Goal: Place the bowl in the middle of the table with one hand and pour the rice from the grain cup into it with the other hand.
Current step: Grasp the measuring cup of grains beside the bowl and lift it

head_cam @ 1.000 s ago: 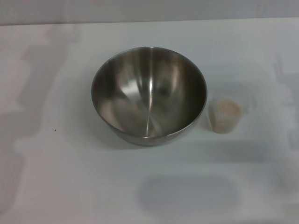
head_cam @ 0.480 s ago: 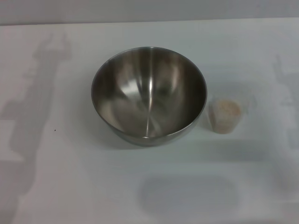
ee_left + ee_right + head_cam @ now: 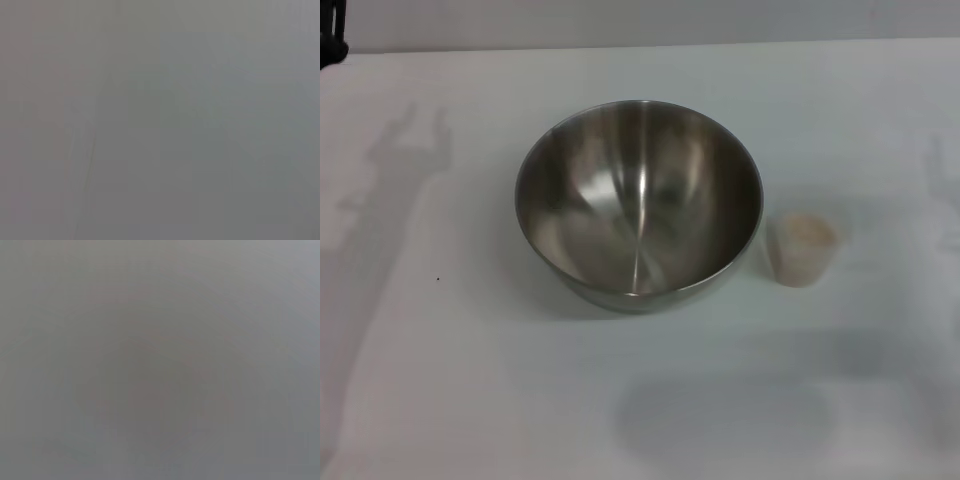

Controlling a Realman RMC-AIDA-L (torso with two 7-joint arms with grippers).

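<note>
Bowl [image 3: 638, 205]: large stainless-steel mixing bowl, upright and empty, sat at centre frame on the white counter [image 3: 470, 400]. Judged rigid, fairly light, smooth and slippery; best taken by pinching the rim. Grain cup [image 3: 804, 249]: small translucent plastic, upright just right of the bowl, apart from it, holding rice [image 3: 807, 229]. Judged light, thin-walled, easily squeezed or tipped; grasp round the sides at mid-height. Left gripper [image 3: 330, 38]: only a dark sliver showed at the upper-left corner, spread undeterminable, touching nothing visible. Right gripper: out of sight.
</note>
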